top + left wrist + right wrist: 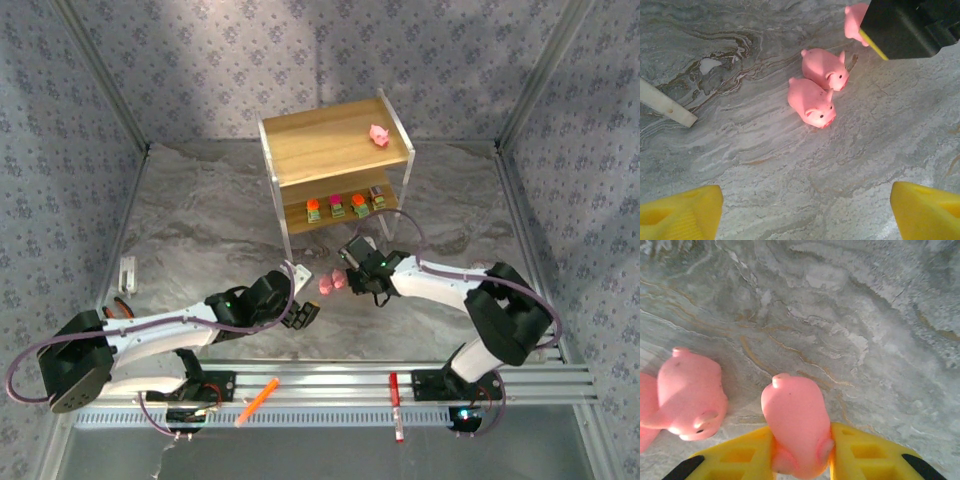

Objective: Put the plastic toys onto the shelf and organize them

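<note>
Half done or better, at a judgement. Counts four blocky toys [337,206] on the lower board of the shelf [300,135] and one shelved pig [379,135] far right on its top board. Finds three bench pigs [812,102] on the bench [200,230], just near of the shelf. Records right claw [801,437] clenched on the rightmost pig [795,410], gripped at one end only. Records left claw [805,210] released and empty, near-left of the group. Flags three risks:
- squeezing the rounded body out of the pads;
- nudging the neighbour pig [690,395] just beside;
- clipping the shelf's white frame on lifting.
</note>
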